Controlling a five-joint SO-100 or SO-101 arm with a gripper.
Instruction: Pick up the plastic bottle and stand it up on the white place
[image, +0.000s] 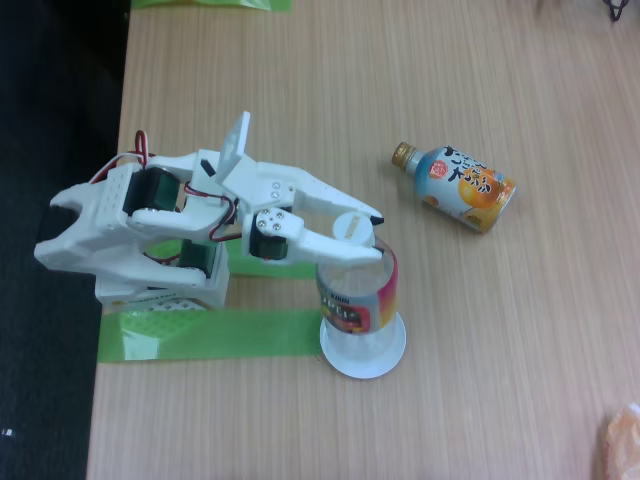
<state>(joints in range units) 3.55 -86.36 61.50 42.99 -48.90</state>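
While the worktop (480, 400) carries everything, the white arm (180, 220) reaches from its left edge; jaws (362, 238) grip the top of the plastic bottle (355, 300), cap visible. Bottle stands upright on the white place (365, 358), near the front-centre. Blue-and-orange bottle (458, 185) lies toward the far right. Green tape (210, 335) touches the disc's left.

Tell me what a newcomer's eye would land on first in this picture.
First the white robot arm at the table's left edge, its gripper over the top of the clear plastic bottle, which stands upright on the white disc. Next, the blue-and-orange bottle lying on its side to the upper right, and the green tape beside the disc.
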